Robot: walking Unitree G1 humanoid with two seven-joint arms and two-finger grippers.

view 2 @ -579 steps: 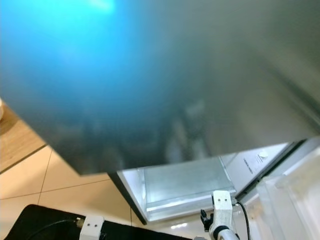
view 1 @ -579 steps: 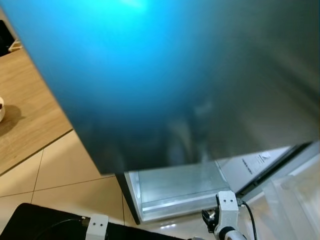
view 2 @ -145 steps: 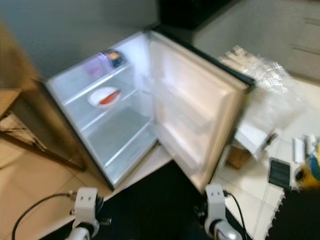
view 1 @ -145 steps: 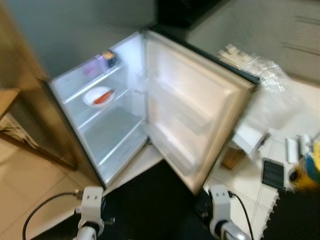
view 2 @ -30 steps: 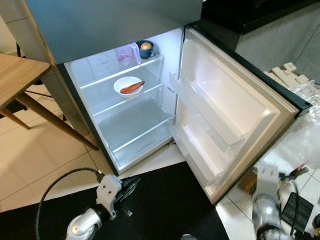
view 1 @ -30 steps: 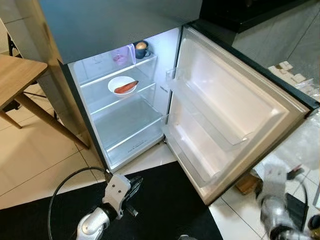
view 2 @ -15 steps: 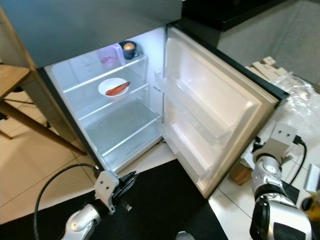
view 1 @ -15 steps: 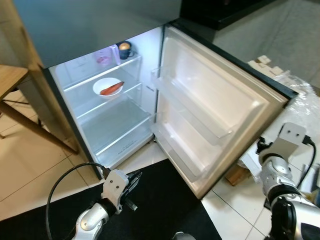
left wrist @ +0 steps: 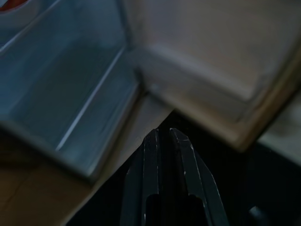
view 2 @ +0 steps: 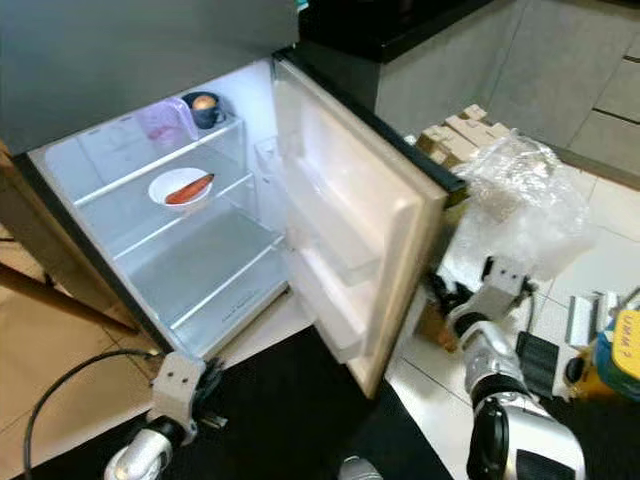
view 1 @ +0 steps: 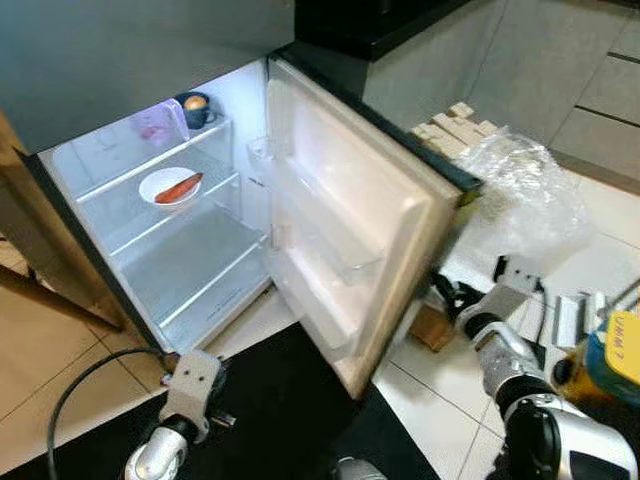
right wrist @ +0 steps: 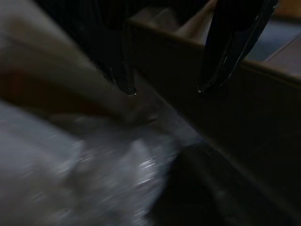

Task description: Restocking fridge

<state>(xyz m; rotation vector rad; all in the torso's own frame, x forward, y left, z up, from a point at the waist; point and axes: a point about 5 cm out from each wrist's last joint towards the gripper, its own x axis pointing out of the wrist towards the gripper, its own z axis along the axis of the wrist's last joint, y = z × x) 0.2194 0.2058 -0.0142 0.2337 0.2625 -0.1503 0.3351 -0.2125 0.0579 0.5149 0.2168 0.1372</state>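
My right gripper (right wrist: 164, 89), fingers spread and empty, reaches low-right beside the fridge door (view 1: 350, 250); swinging wide could knock it. Left gripper (left wrist: 164, 136) closed, empty.

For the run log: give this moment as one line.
fridge door open | plate on shelf | left gripper shut, idle | right gripper open by plastic bag

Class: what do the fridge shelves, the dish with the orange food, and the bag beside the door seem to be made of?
Shelves: likely clear glass or plastic; light passes through.
Dish: glossy white, probably ceramic.
Bag: thin clear plastic, crinkled and shiny.
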